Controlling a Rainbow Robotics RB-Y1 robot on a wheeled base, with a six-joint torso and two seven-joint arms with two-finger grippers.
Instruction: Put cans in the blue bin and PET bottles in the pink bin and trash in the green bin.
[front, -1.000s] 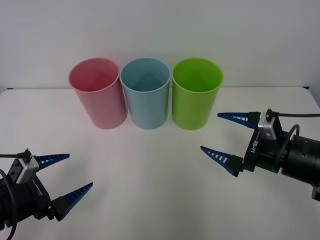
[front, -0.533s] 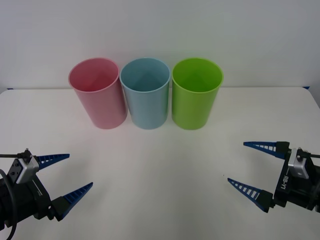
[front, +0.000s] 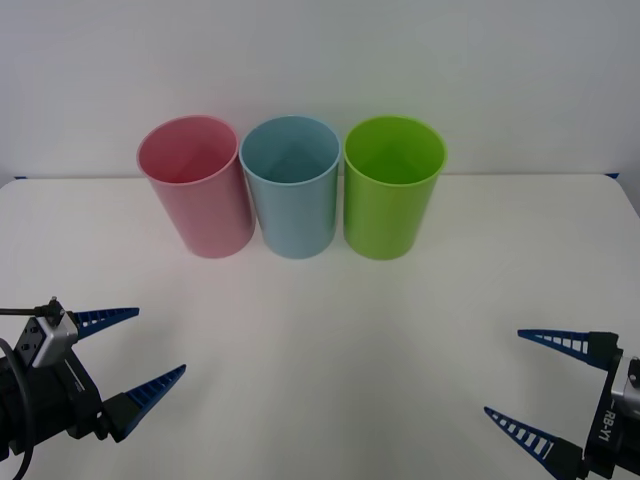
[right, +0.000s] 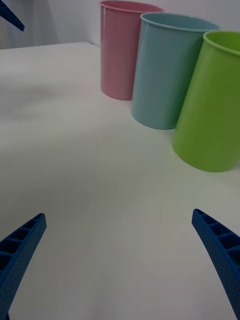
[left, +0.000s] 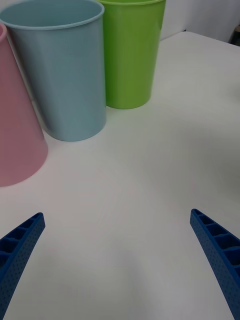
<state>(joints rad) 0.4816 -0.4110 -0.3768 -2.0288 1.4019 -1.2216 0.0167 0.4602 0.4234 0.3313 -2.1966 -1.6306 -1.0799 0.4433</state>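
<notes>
Three tall bins stand in a row at the back of the white table: the pink bin (front: 195, 190) on the left, the blue bin (front: 292, 190) in the middle, the green bin (front: 393, 190) on the right. My left gripper (front: 160, 342) hovers open and holds nothing at the front left. At the front right my right gripper (front: 503, 372) is open too, well short of the green bin (right: 215, 100). Both wrist views look across bare table at the blue bin (right: 167, 70) (left: 62, 70). Cans, PET bottles and trash are out of view.
Bare white tabletop (front: 320, 330) spreads between the two grippers and the bins. A pale wall rises just behind the bins. A blue fingertip (right: 10, 15) of the left gripper shows far off in the right wrist view.
My right gripper has drawn back from beside the green bin to the front right of the table, staying open. The left arm and the bins have not moved.
</notes>
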